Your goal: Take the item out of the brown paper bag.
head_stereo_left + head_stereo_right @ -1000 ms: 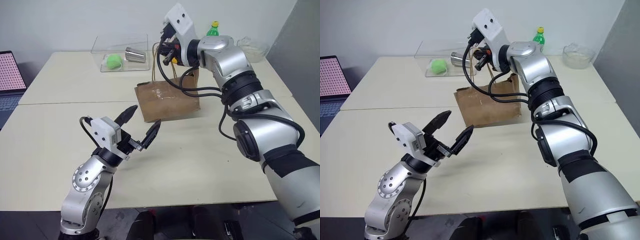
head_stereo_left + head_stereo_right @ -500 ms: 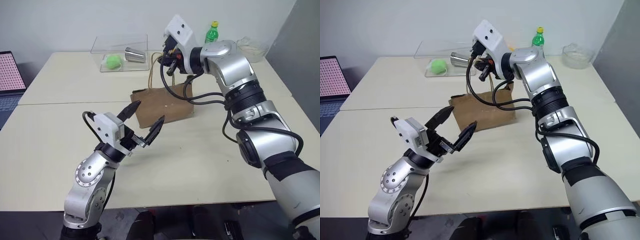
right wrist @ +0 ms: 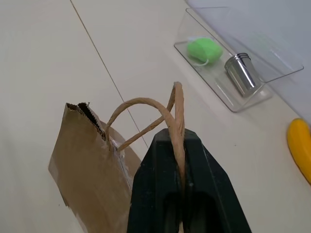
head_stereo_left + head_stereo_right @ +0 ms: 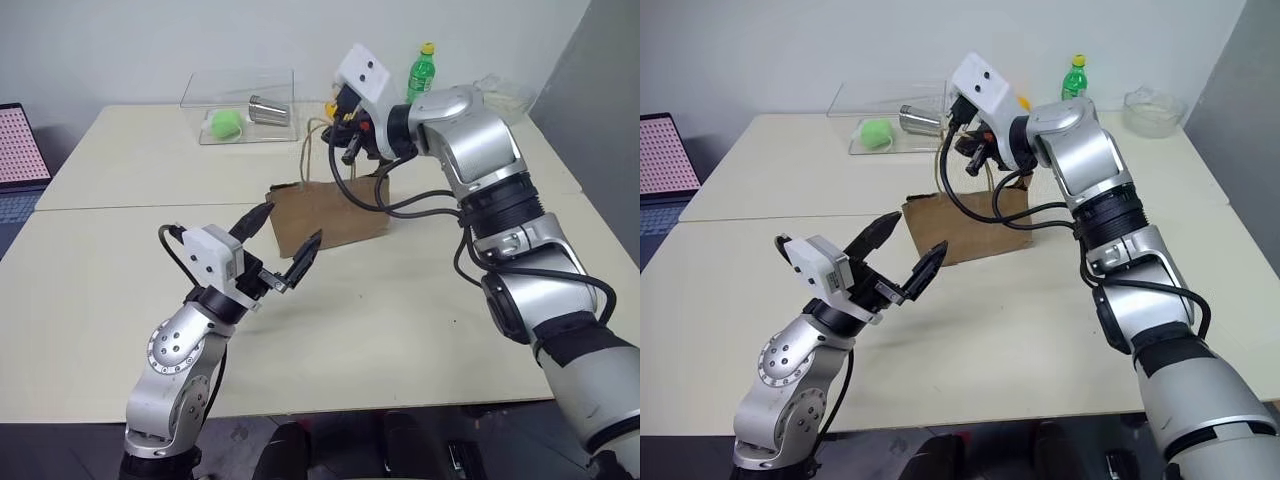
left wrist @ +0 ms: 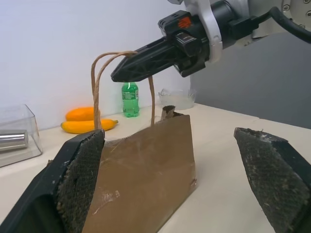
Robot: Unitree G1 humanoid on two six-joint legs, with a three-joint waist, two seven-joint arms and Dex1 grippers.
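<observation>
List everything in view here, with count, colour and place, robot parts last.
brown paper bag: 1, brown, table centre, handles raised
clear tray: 1, transparent, far left of table
green ball: 1, green, in tray
metal cup: 1, silver, lying in tray
bottle: 1, green, far edge
glass bowl: 1, clear, far right
yellow fruit: yellow-orange, behind bag
laptop: 1, left edge
left claw: open, before bag
right claw: shut on bag handles

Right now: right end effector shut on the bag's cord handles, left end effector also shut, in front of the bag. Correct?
Not quite. The left end effector is open, its fingers spread wide, as the left wrist view shows. The rest holds: the right end effector is shut on the cord handles of the brown paper bag.
</observation>
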